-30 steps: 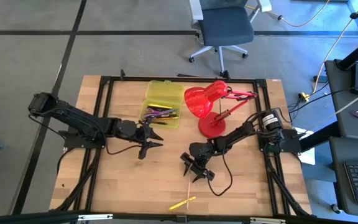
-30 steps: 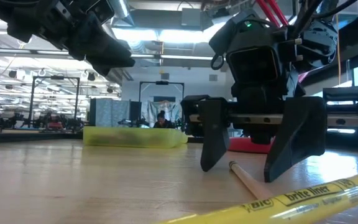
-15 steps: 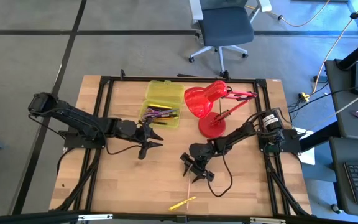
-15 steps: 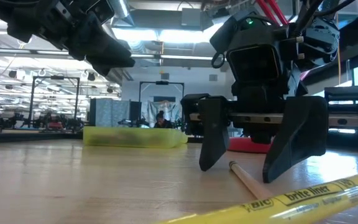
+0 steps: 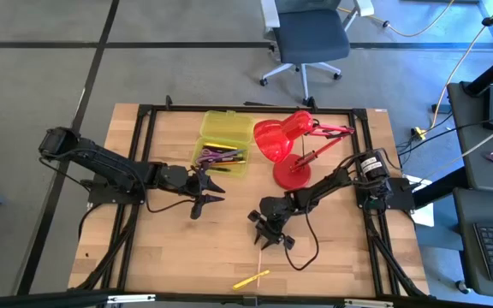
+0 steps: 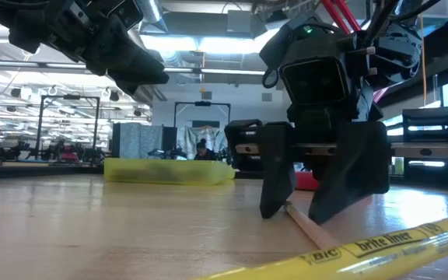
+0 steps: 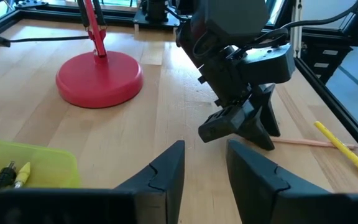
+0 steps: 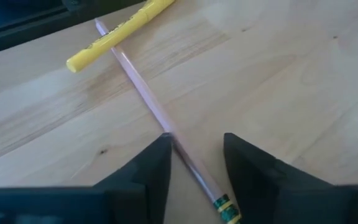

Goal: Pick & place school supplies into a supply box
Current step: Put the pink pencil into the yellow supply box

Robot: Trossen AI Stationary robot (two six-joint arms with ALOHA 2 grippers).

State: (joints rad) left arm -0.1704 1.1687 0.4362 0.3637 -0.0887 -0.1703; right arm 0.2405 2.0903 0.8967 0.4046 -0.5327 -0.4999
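Note:
A pale pink pencil (image 8: 135, 74) with a green-banded eraser end lies flat on the table near its near edge. My right gripper (image 8: 196, 142) stands over it, open, a finger on each side of the eraser end (image 6: 292, 208). A yellow highlighter (image 5: 251, 279) lies across the pencil close to its other end (image 8: 99, 25), nearer the table's near edge. The yellow-green supply box (image 5: 221, 158) sits open toward the far edge with pens inside. My left gripper (image 5: 208, 197) hovers open right in front of the box, touching nothing. My right gripper comes from above, pointing down, with its fingers across the pencil near the eraser end (image 8: 185, 163). One fingertip (image 8: 161, 144) stands right at the pencil's side, and I cannot tell whether it touches. The pencil lies flat on the table.
A red desk lamp (image 5: 285, 145) stands on its round base (image 7: 98, 78) between the box and the right arm. The right arm's cable loops on the table beside the gripper. Bare wood lies between the two grippers and along the near edge.
My right gripper's fingers have drawn closer together around the pencil's eraser end, mostly in the last half second. The pencil and highlighter lie where they were. My left arm has kept still.

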